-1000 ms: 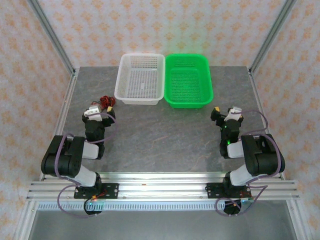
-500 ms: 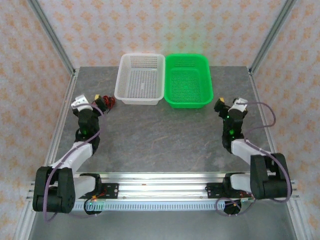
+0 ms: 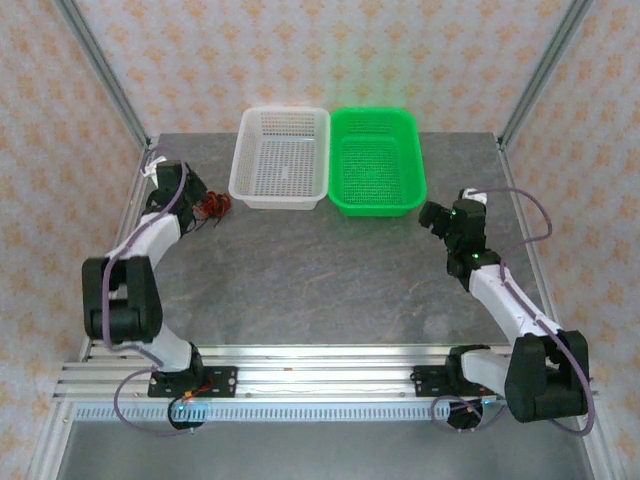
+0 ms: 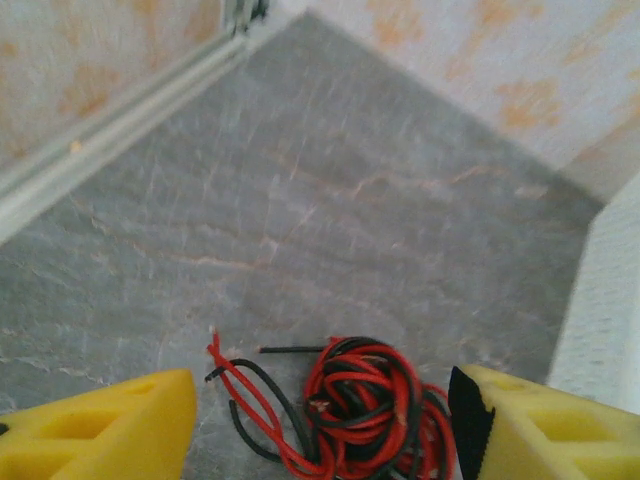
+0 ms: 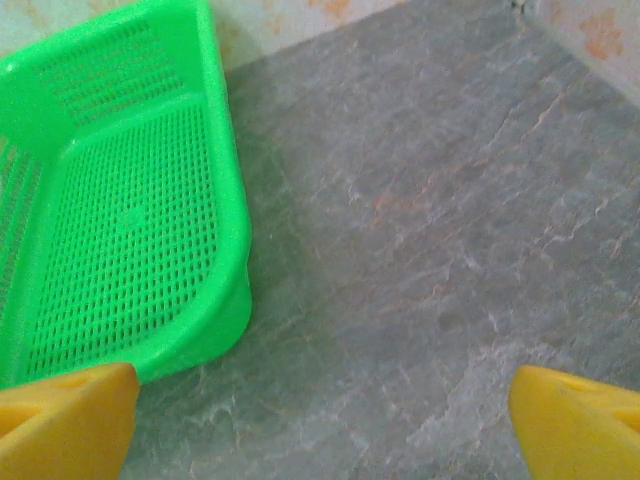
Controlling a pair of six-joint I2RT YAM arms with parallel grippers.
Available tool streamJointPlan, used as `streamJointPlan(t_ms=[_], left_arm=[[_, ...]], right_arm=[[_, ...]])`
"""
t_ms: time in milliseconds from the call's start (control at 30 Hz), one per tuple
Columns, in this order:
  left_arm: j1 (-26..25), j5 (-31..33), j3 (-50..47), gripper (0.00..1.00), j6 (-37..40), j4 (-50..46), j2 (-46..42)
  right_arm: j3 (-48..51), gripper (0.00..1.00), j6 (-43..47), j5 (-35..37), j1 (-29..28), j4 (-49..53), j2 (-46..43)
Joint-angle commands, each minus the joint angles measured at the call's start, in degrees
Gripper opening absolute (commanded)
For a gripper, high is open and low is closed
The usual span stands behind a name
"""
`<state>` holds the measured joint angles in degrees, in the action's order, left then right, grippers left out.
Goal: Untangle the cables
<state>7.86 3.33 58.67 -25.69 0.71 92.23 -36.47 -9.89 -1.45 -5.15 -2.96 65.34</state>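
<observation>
The cables [image 4: 370, 405] lie as a tangled coil of thin red and black wires on the grey table, left of the white basket [image 3: 281, 158]. From above the cables [image 3: 212, 205] are a small red-and-black clump. My left gripper [image 4: 320, 430] hovers over that clump, open, its yellow fingers [image 4: 110, 425] on either side of the coil and apart from it. From above, the left gripper [image 3: 192, 197] sits at the far left of the table. My right gripper [image 5: 325, 420] is open over bare table beside the green basket [image 5: 120, 210], holding nothing; from above the right gripper [image 3: 436, 216] is just right of that basket.
The white basket and the green basket [image 3: 377, 160] stand side by side at the back, both holding nothing. A metal frame rail [image 3: 135, 205] runs close along the table's left edge by the left gripper. The wallpapered back wall [image 4: 480, 60] rises behind the table.
My left arm has stretched out to the back left, bringing its gripper over the cable clump, its jaws narrowing. My right arm has risen a little, gripper still open near the green basket.
</observation>
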Motion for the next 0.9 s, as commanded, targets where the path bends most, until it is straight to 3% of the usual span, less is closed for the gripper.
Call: streamJointPlan(t_ms=[0, 500, 867], left_arm=[[0.3, -6.5, 5.6, 0.68, 0.0, -6.1, 5.7], [0.2, -6.6, 22.4, 0.69, 6.1, -13.5, 23.1], [-1.9, -8.7, 19.9, 0.65, 6.5, -12.1, 27.2]], right_arm=[[-2.7, 0.94, -0.8, -2.4, -0.6, 4.6, -0.5], [-2.3, 0.92, -1.0, -4.6, -1.0, 5.5, -0.5], [-2.7, 0.92, -1.1, -6.2, -1.1, 6.0, 0.0]])
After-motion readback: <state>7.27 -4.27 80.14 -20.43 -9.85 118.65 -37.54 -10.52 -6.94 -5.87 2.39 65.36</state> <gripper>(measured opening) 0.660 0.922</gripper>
